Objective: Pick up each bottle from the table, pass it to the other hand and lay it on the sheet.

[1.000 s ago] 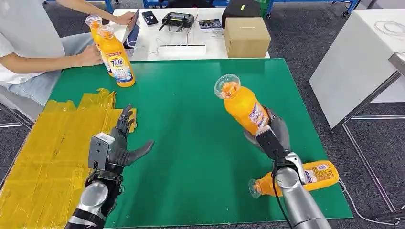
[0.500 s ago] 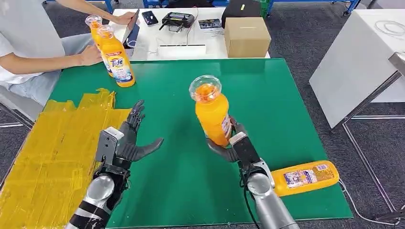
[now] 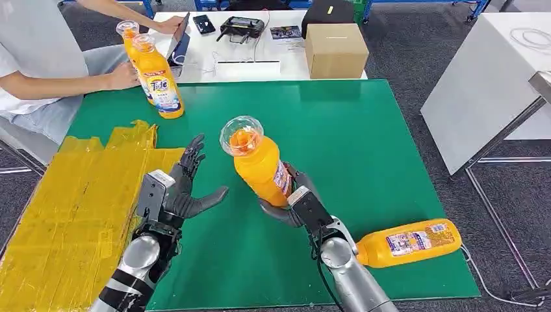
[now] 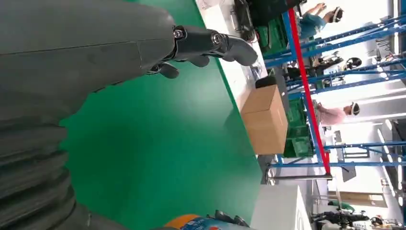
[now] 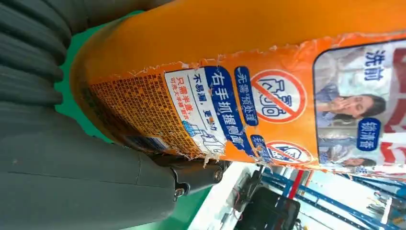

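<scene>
My right hand [image 3: 295, 203] grips an orange bottle [image 3: 258, 162] with a clear cap, held upright above the middle of the green mat [image 3: 364, 130]; the right wrist view shows its torn label [image 5: 249, 105] up close. My left hand [image 3: 179, 192] hovers open, fingers spread, just left of that bottle, over the edge of the yellow sheet [image 3: 58, 208]. Its fingers [image 4: 210, 43] show above the mat in the left wrist view. A second orange bottle [image 3: 406, 242] lies on its side near the mat's front right corner. Two more bottles [image 3: 156, 75] stand at the mat's far left corner.
A person [image 3: 45, 58] sits at the far left, one hand by the standing bottles. Behind the mat a white table [image 3: 195, 65] carries a cardboard box [image 3: 334, 49], a controller and a phone. A white panel [image 3: 481, 84] stands to the right.
My right hand has carried the bottle leftward from the mat's right half to its middle, close to my left hand. The left hand has risen slightly.
</scene>
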Tool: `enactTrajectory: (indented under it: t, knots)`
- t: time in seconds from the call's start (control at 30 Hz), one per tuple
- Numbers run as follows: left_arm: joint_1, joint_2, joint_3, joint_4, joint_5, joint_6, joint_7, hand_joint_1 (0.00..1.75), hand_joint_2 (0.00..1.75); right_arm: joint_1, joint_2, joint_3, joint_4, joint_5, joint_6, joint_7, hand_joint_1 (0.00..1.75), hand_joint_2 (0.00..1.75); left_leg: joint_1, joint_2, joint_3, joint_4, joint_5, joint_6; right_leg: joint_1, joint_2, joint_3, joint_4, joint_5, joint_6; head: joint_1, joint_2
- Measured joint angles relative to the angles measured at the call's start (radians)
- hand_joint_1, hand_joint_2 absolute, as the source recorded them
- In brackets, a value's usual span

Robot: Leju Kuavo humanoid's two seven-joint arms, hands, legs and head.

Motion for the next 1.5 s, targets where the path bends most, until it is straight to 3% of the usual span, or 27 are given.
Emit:
enactTrajectory:
  t: [0.47,1.03,1.5]
  knots:
    - [-0.006,-0.004,-0.032,0.013,0.069,-0.066,-0.001,0.00,1.75,-0.041,0.003,0.085,0.043,0.018,0.035,0.008,1.75,1.75,0.000,0.000,0.000,0.000,0.000,0.000,0.000,0.000,0.000,0.000,0.000,0.000,0.000,0.000]
    - [0.006,-0.003,-0.082,-0.037,0.107,-0.116,-0.018,0.00,1.75,-0.067,0.006,0.095,0.093,0.004,0.037,0.003,1.75,1.75,0.000,0.000,0.000,0.000,0.000,0.000,0.000,0.000,0.000,0.000,0.000,0.000,0.000,0.000]
    - [0.007,-0.002,-0.082,-0.056,0.121,-0.124,-0.021,0.00,1.75,-0.085,0.026,0.170,0.175,0.126,0.002,0.016,1.75,1.75,0.000,0.000,0.000,0.000,0.000,0.000,0.000,0.000,0.000,0.000,0.000,0.000,0.000,0.000]
